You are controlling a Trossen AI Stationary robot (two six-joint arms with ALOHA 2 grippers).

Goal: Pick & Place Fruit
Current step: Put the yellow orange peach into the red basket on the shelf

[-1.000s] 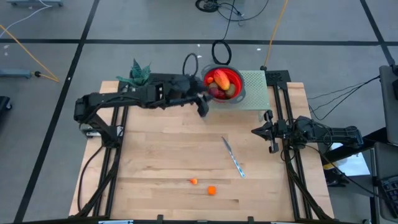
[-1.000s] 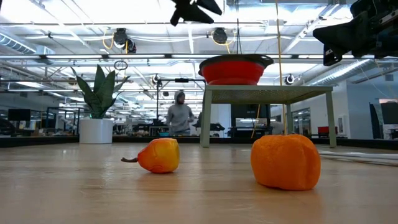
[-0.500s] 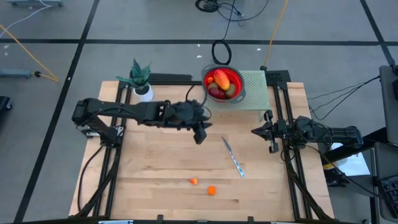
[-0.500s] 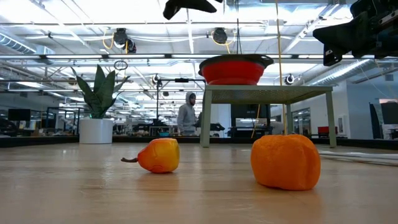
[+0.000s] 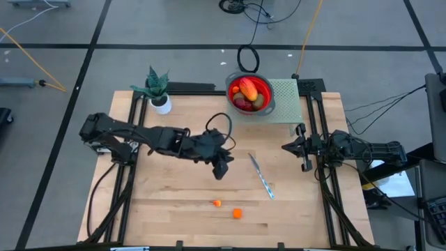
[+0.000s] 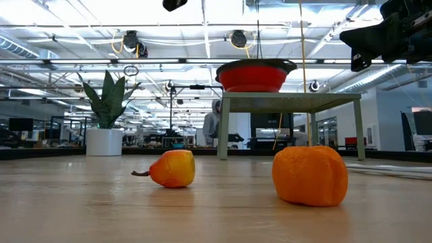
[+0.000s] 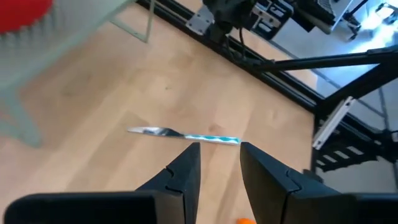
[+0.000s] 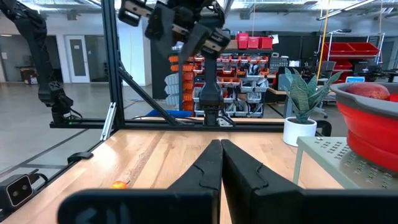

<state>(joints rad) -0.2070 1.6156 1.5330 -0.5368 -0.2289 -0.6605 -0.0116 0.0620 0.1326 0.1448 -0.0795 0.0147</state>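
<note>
Above the middle of the light wooden table (image 5: pixel 181 202), the left gripper (image 5: pixel 221 169) hangs with its two dark fingers (image 7: pixel 186 171) a little spread and nothing between them. In its wrist view the slim silver-blue knife (image 7: pixel 184 135) lies flat on the wood just beyond the fingertips; from above, the same knife is just beside the gripper, on the side of the right arm. The left arm reaches in from the table's left edge.

Nearer to the front edge, two small orange fruit pieces lie on the bare wood, well apart from the gripper: a tiny orange-yellow piece with a short stem (image 6: pixel 172 168) and, near it, a rounder plain orange piece (image 6: pixel 310 175).

At the far side of the table, the round red bowl with a grey rim (image 5: pixel 268 94) stands on a pale green perforated stand (image 5: pixel 287 101). Inside it I can see a long red-orange fruit (image 5: pixel 246 88), a dark red ball (image 5: pixel 240 102) and an olive-brown oval (image 5: pixel 258 100); the other pieces in the bowl are too small to tell.

The right gripper (image 5: pixel 304 148) waits at the right edge of the table with its fingers (image 8: pixel 205 171) pressed together and empty. A small potted plant with green pointed leaves in a white pot (image 5: pixel 157 87) stands at the far left corner. In the room behind the table a person in a grey hooded top (image 6: pixel 212 125) stands far away.
</note>
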